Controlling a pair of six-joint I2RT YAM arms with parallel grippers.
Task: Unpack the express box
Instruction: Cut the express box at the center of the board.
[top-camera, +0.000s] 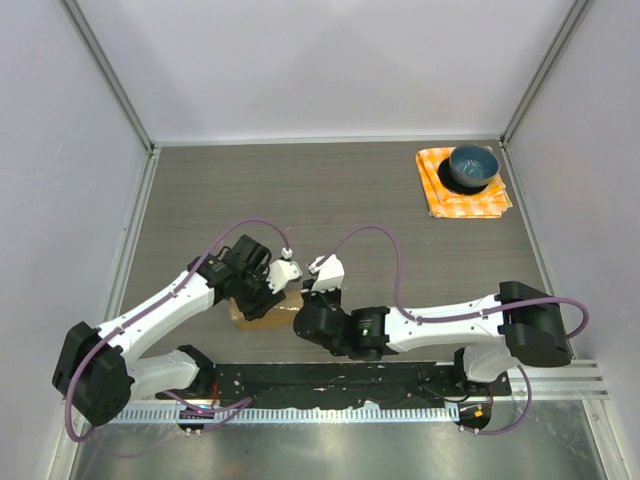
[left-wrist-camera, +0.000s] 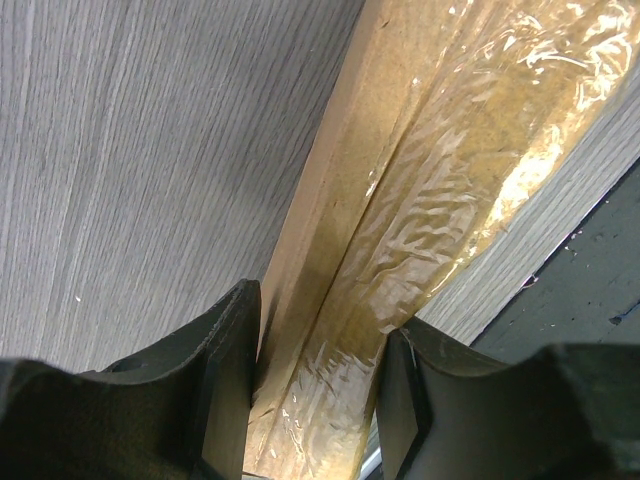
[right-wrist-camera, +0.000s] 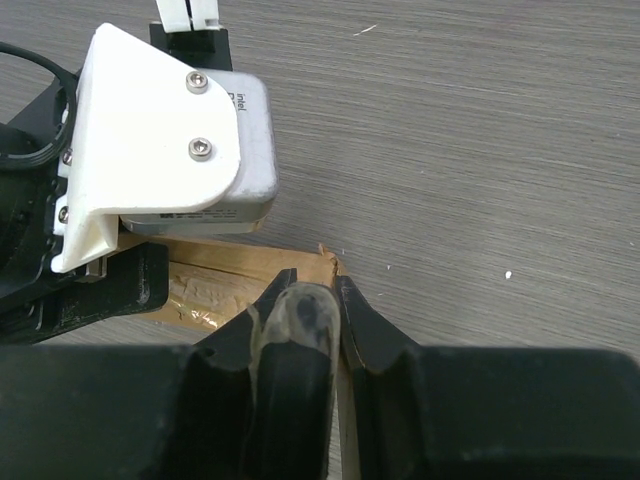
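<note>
**Both grippers on the box at the table's near edge**

The left gripper (left-wrist-camera: 315, 385) is clenched across the express box (top-camera: 262, 318), one finger on each long side, with glossy clear tape (left-wrist-camera: 460, 180) running along the cardboard. The box is held tilted over the table (top-camera: 350, 190), close to its near edge and left of the middle. The right gripper (right-wrist-camera: 312, 300) pinches the box's right end at a corner, jaws nearly together. In the far right corner a blue bowl (top-camera: 472, 166) sits on an orange checked cloth (top-camera: 440, 200).
</note>
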